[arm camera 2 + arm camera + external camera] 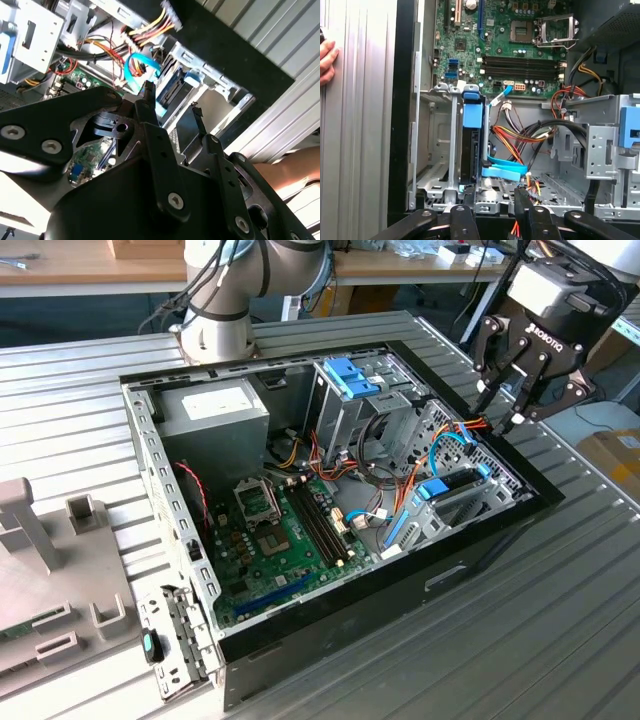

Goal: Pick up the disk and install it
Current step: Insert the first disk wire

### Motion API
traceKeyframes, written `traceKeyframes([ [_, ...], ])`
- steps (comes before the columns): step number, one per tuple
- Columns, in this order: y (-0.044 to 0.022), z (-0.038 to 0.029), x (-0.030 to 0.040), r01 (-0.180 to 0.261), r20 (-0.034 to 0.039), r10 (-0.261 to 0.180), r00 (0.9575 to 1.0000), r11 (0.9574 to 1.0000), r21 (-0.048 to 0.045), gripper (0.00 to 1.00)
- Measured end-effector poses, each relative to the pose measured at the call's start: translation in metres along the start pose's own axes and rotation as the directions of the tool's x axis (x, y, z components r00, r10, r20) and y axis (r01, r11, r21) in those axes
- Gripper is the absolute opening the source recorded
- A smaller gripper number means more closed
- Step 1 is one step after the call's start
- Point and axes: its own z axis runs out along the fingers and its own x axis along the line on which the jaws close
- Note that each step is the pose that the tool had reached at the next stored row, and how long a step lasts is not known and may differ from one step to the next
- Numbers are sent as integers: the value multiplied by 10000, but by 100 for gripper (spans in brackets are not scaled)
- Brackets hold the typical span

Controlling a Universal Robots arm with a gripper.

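Black and close up, the gripper (494,210) shows in both wrist views. Its two fingers are partly open, and they hold nothing. It hangs over the corner of the open computer case (330,635), on the exterior view's right.

Below it and off to one side is the disk (469,155). It stands on its thin edge inside a grey metal bay (437,145), with metal walls on both sides. A light-blue rail (472,116) runs along the disk. The gripper and the disk are apart and do not touch.

I think the disk is heavy for such a flat thing. It looks hard and stiff, so it will not bend. Its metal sides look smooth and could slip. A bump or a drop could break what is inside.

The blue rail looks like the best place to hold, with one finger on each long side. A flat blue cable (505,172) and many thin wires (520,137) lie just beside the disk, so the fingers could catch on them.

A person's hand (326,60) rests on the table, well apart from the bay.
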Motion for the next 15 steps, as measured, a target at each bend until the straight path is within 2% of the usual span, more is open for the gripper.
traceKeyframes([
  [2,-67,7,2,140,-2,-140,9999,9999,-2,44],
  [3,-79,11,2,213,-3,-213,9998,9998,-2,44],
  [5,-96,21,3,642,-17,-642,9979,9979,-8,44],
  [9,-109,40,4,1337,-27,-1337,9910,9910,-18,44],
  [10,-139,49,6,1531,-32,-1531,9882,9882,-20,44],
  [14,-243,81,11,1826,-51,-1826,9832,9832,-28,44],
  [15,-270,106,12,1952,-72,-1952,9807,9808,-34,44],
])
